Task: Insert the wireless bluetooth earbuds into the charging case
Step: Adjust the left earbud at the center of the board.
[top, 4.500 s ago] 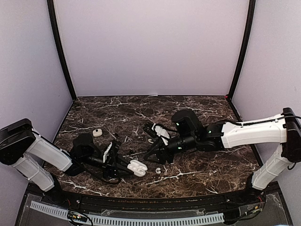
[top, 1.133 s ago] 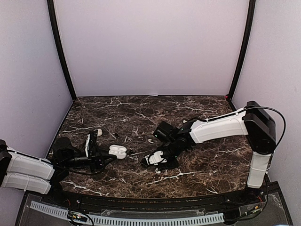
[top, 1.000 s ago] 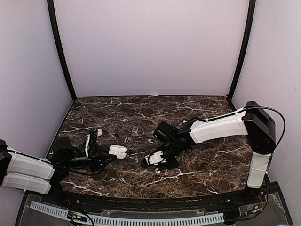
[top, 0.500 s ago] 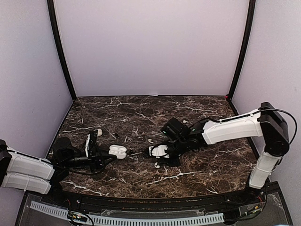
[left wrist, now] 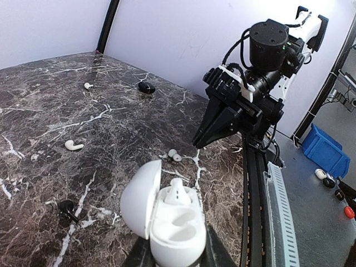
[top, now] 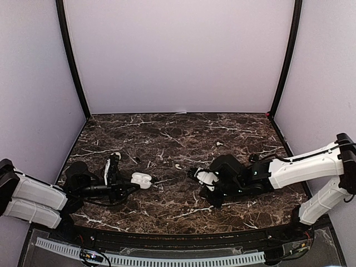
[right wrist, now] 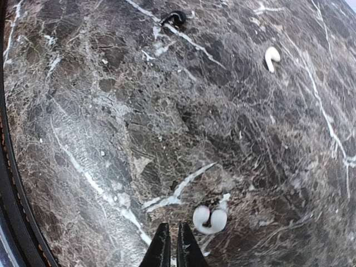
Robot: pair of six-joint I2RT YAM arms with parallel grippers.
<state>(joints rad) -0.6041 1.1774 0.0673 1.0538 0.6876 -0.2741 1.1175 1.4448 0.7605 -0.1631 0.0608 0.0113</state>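
Only from above did we see the whole worktop [top: 167, 130], dark marble veined white, shut in by pale lilac walls [top: 178, 55] and black corner posts [top: 73, 61]. The left arm [top: 39, 193] and right arm [top: 303, 166] lay low across its near half, well apart from the back wall. The left hand [left wrist: 175, 260] was clamped on the open charging case [left wrist: 172, 228]; its own camera alone showed us a seated earbud [left wrist: 177, 193] beside a hollow socket. The right hand [right wrist: 173, 247] had its fingers almost together, gripping nothing; both wrist cameras showed a loose earbud [right wrist: 218, 222] just beside the tips. A third earbud [top: 178, 166] lay between the hands, well apart from every edge.
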